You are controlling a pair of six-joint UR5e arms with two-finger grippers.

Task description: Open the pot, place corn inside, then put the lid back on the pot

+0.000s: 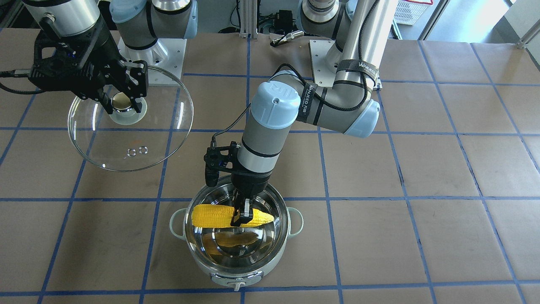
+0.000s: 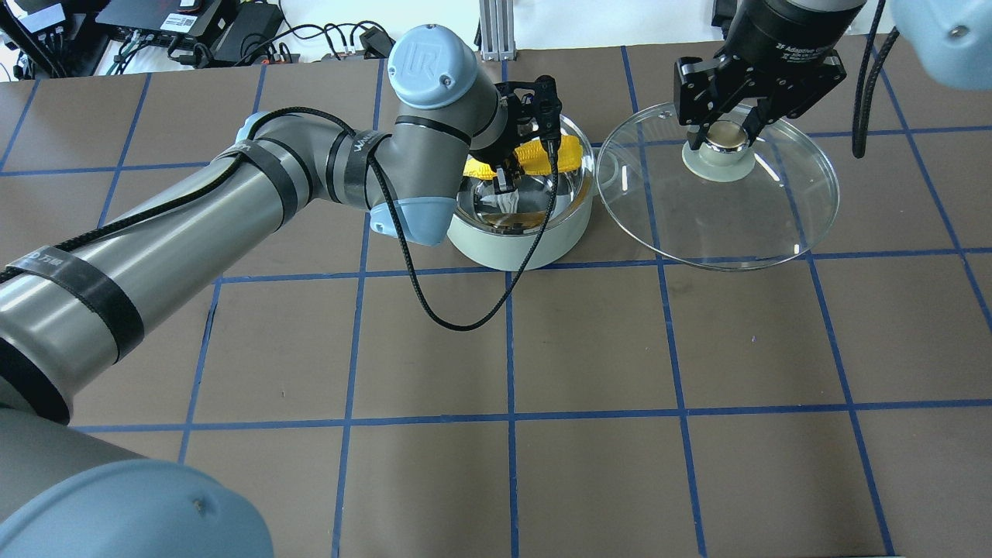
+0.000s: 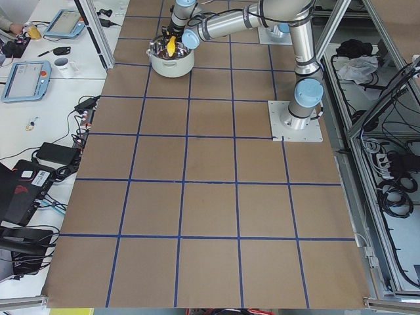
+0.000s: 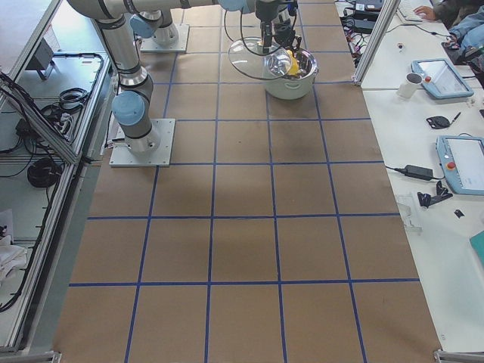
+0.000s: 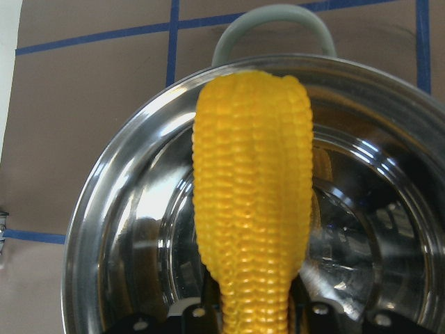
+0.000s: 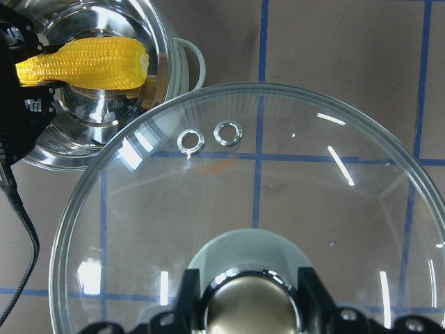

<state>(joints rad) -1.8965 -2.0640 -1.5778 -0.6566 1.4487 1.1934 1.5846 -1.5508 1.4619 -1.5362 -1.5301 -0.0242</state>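
The pot (image 2: 542, 248) is a round vessel with a smooth pale mint outer wall, a mirror-bright steel bowl inside, two small loop handles and a silver control knob (image 1: 237, 286) on its front. It stands uncovered near the edge of the surface (image 1: 422, 169) opposite the robot, about midway along that edge. The surface is matte brown paper ruled into squares by blue tape. The corn (image 1: 211, 215) is a bright yellow tapered cob with neat rows of bumpy kernels. It lies level across the pot's open mouth, its blunt end towards one loop handle and its yellow reflection showing in the steel below. The left gripper (image 1: 241, 220) has its black fingers clamped on the cob's middle. The lid (image 1: 139, 126) is a clear glass dome with a thin bright rim, two small metal ring vents (image 1: 138, 151) and a glossy ball knob (image 6: 247, 306) on a pale round base. The right gripper (image 1: 123, 105) holds it off the pot, towards the robot's right, with its fingers closed around that ball knob. Black straps (image 1: 366, 67) on the left arm read "WANJEED". The pale blue joint cap (image 2: 430, 66) bears a "UR" mark, and the word "Adaptive" can be read on the right gripper's body.
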